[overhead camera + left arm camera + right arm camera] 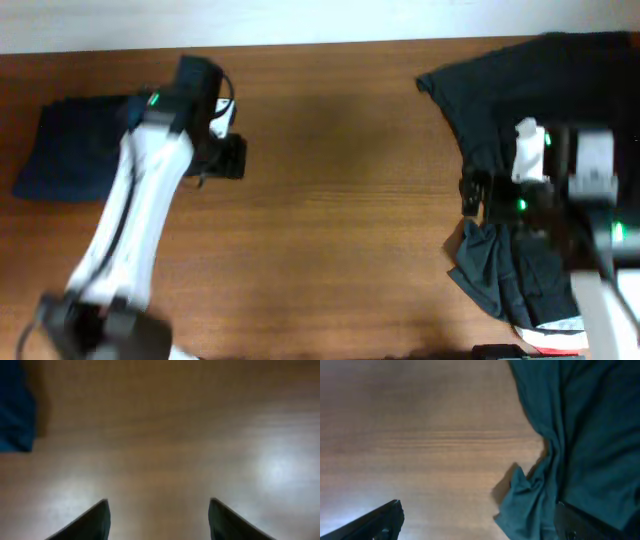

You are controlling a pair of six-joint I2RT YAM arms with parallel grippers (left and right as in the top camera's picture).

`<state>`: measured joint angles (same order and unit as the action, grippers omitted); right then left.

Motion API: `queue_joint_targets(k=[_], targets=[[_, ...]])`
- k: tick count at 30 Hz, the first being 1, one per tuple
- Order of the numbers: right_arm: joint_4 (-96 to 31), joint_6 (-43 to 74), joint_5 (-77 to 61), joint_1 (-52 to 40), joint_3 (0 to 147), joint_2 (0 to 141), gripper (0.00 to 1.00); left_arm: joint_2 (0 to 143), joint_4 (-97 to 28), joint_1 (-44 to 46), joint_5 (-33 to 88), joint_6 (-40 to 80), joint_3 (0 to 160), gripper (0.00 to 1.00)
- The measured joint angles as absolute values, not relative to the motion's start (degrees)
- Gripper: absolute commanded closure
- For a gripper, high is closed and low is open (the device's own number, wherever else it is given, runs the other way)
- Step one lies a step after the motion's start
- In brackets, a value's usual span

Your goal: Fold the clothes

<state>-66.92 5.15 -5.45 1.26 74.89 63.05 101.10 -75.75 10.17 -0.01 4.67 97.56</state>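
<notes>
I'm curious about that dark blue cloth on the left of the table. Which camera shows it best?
The overhead view: the navy garment lies nearly whole there, its edge hidden by the left arm. The left wrist view catches only a blurred blue corner. The right wrist view shows none of it, only a darker garment.

We see the left arm (pixel 135 215) rising from the near-left edge. Its wrist is bent down and the left gripper (pixel 230 157) points at the table, jaws spread. The right arm (pixel 600 260) comes from the near-right corner. The right gripper (pixel 472 195) points inward, jaws wide apart, blurred overhead.
</notes>
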Motion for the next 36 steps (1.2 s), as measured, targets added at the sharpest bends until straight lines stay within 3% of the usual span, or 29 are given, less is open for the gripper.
queue_joint_targets(k=[3,4,5,9,13,30,36], targets=[[-61.9,5.1,-5.0,1.3,66.7,55.0,0.01,84.1,-64.0,10.2,-0.4,4.8,83.5,0.27],[-61.2,5.1,-4.9,1.3,63.6,52.2,0.01,78.3,-62.2,10.2,-0.8,5.0,78.4,0.2],[-60.9,5.1,-4.7,1.3,60.6,48.8,0.01,71.9,-59.7,10.2,-1.2,5.0,73.4,0.01],[-59.9,5.1,-2.3,1.3,56.2,39.9,0.01,53.8,-50.9,10.2,-4.1,5.3,60.4,0.01],[-59.9,5.1,0.8,1.3,56.0,38.8,0.01,44.7,-44.0,10.2,-8.7,5.2,53.3,0.01],[-59.9,4.7,1.7,1.3,55.6,40.9,0.01,44.0,-44.8,10.2,-11.0,5.2,52.7,0.01],[-50.2,4.6,1.7,1.1,48.1,24.1,0.01,44.0,-44.8,10.2,-11.0,5.2,52.7,0.01]])
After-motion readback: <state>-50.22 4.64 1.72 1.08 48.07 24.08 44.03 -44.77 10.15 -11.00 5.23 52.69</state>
